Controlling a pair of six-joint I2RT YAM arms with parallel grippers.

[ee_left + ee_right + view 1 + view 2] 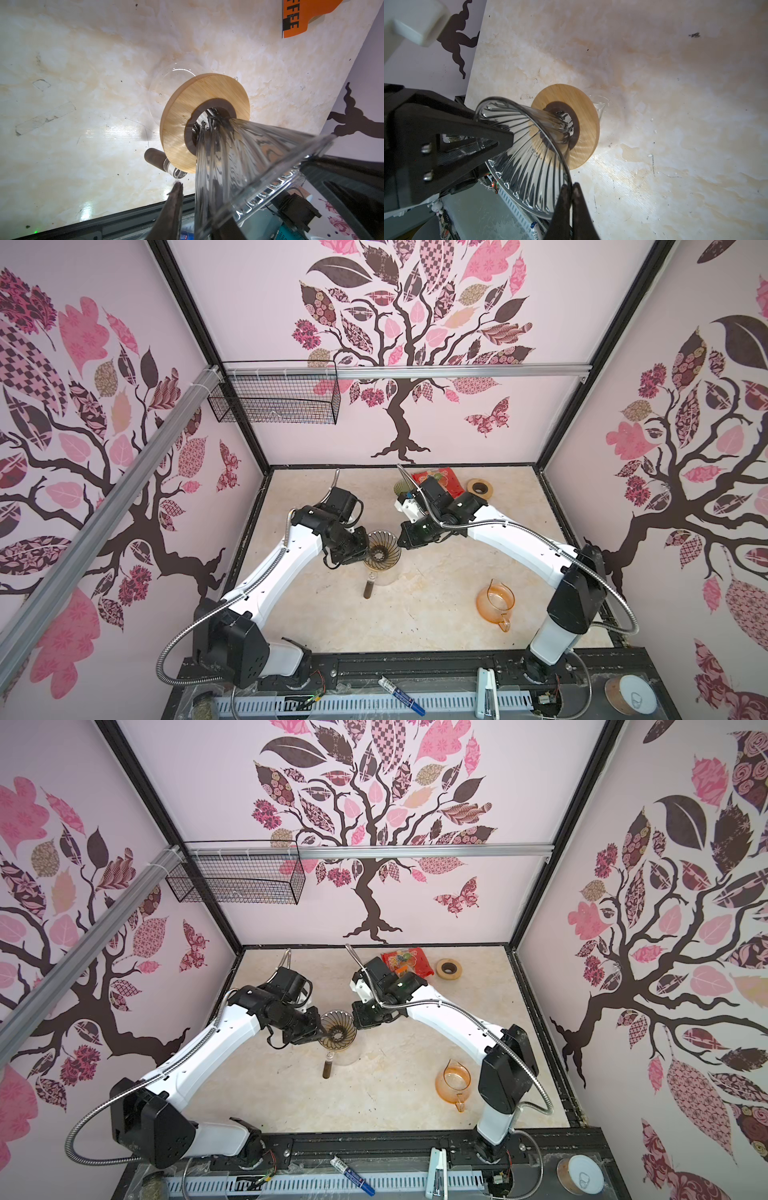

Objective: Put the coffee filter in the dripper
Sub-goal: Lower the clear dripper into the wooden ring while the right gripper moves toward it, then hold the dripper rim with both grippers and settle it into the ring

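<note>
Dripper [381, 549] upright, mouth up — left fingers [175, 207] apart astride rim, right fingers [581, 207] together.

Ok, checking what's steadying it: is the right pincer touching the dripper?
Touching. The right wrist view shows the rim of the dripper running straight in between the closed tips of the right pincer.

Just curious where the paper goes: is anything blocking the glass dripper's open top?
Nothing sits inside the dripper. Only the rim is occupied: right fingers pinch one edge, left fingers straddle the opposite edge.
</note>
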